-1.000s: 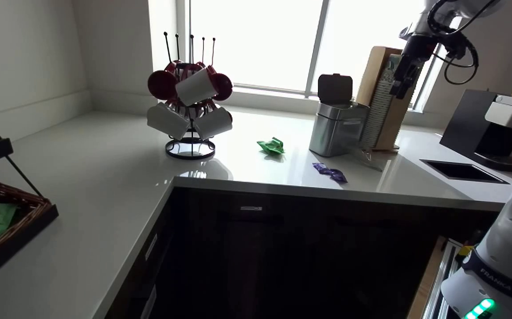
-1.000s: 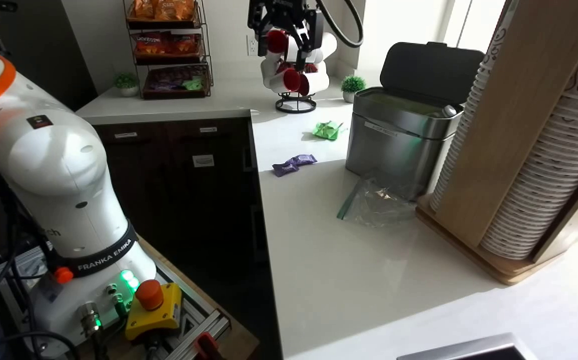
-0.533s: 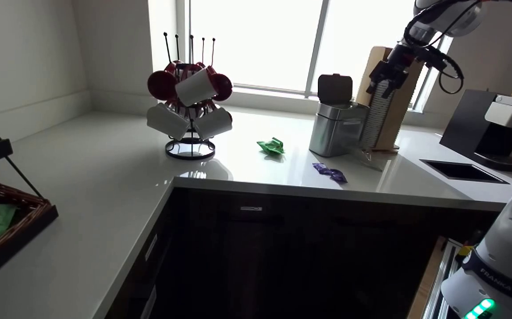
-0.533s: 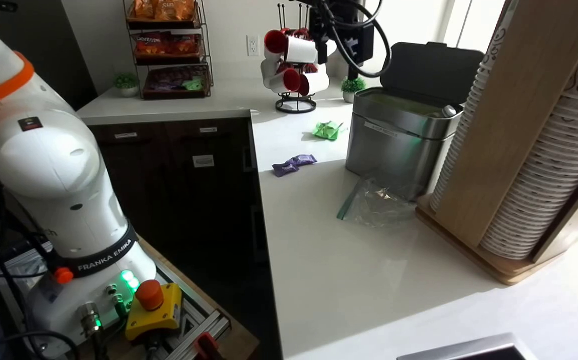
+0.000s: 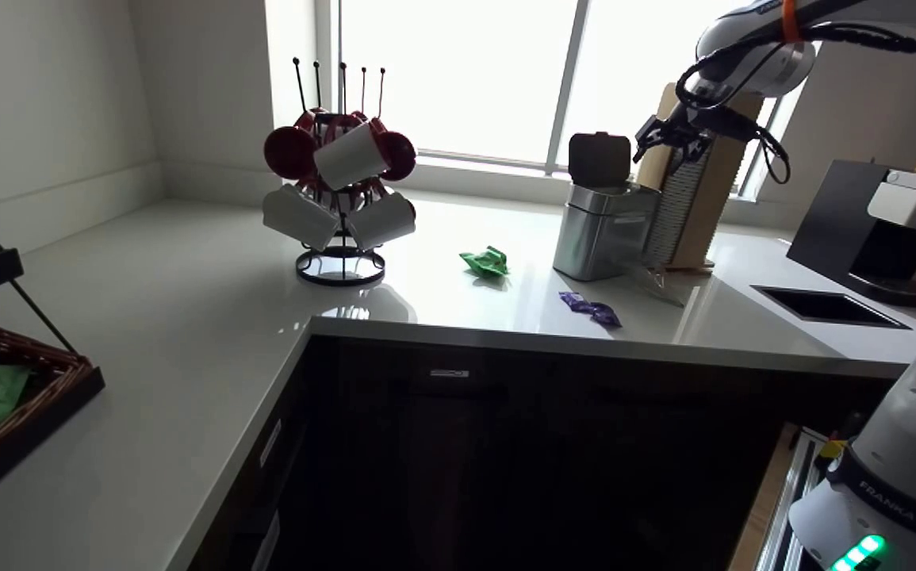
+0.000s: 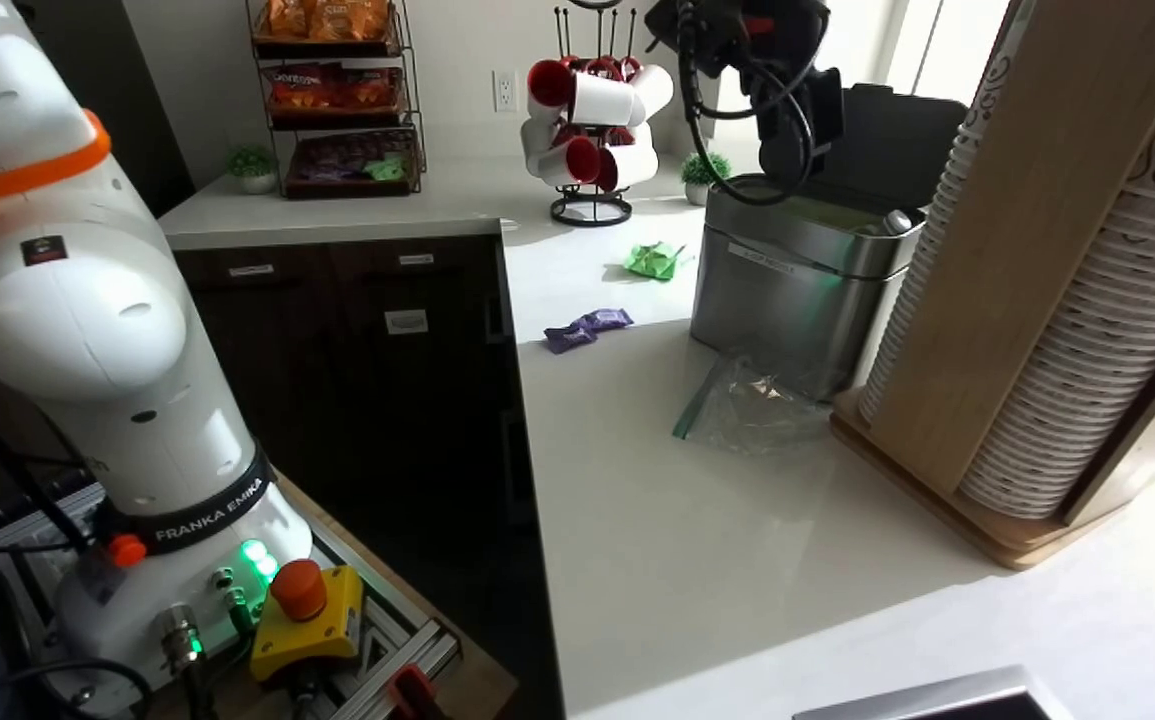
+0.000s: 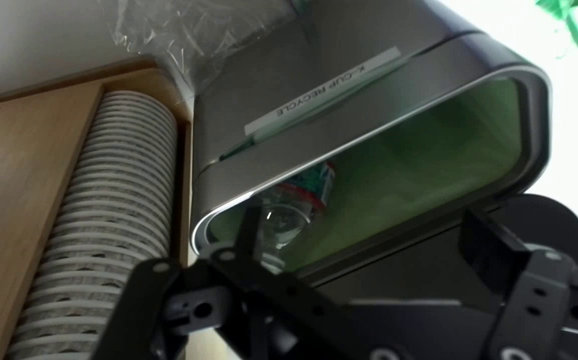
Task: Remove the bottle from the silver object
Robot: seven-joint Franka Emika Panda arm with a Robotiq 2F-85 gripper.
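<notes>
The wrist view showed the bottle (image 7: 294, 215) inside the silver bin (image 7: 369, 117), near one narrow end of its mouth, partly hidden behind its wall and one finger of the end effector (image 7: 364, 237). The fingers stood wide apart and held nothing; whether one finger touched the bottle I could not tell surely, but in both exterior views the end effector seemed to hang above the bin. In my judgement the work was at an early stage: the lid (image 6: 897, 140) was already up, while lowering, gripping and lifting out the bottle were left to do.

The bin stood on the tabletop (image 6: 677, 560), well inside the front edge, the edge toward the robot (image 6: 147, 400). It was of smooth grey metal, like a box with rounded corners, and had a green lining (image 7: 444, 150). The bottle looked clear, shiny and round, with a red-edged label (image 7: 314, 180); probably it was thin plastic and could dent under a hard squeeze. Just beside the bin lay a crumpled transparent bag (image 6: 762, 415). Small purple packets (image 6: 587, 330) lay close to the front edge, and a wrinkled green packet (image 5: 488, 262) farther from it, toward the inner corner. The tabletop itself was pale and glossy.
</notes>
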